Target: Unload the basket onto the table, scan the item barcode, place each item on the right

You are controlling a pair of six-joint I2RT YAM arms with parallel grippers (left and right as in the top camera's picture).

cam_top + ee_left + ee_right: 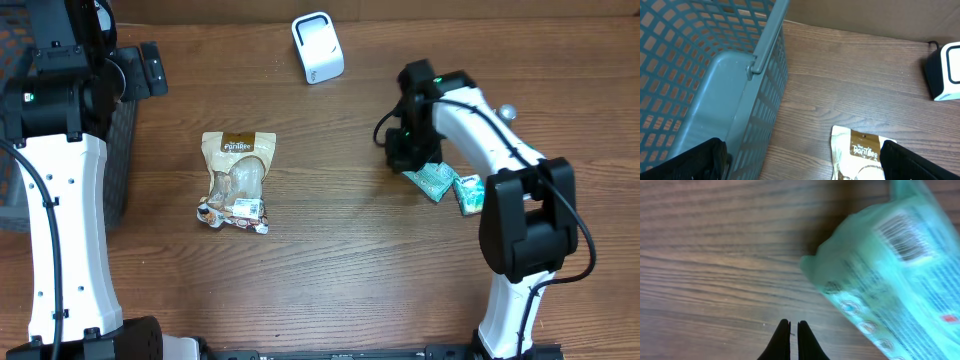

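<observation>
A green packet (pixel 432 180) is seen lying flat on the bench (pixel 350 270), right of centre, with a second green packet (pixel 468 192) just beside it on the outer side. In the right wrist view the green packet (pixel 895 275) is blurred, but a barcode (pixel 900 235) is shown facing up near its upper end. The right gripper (pixel 793 325) is held over bare wood just beside the packet, apart from it; its jaws are pressed together and nothing is clamped between them. A white scanner (pixel 318 47) is stood at the far edge of the bench, well apart from the packets. A tan pouch (pixel 237 180) is laid flat left of centre. A grey mesh basket (pixel 715 75) is placed at the left side. The left gripper (pixel 801 145) is held above the basket's rim, to the left of the pouch, its jaws spread wide and empty.
</observation>
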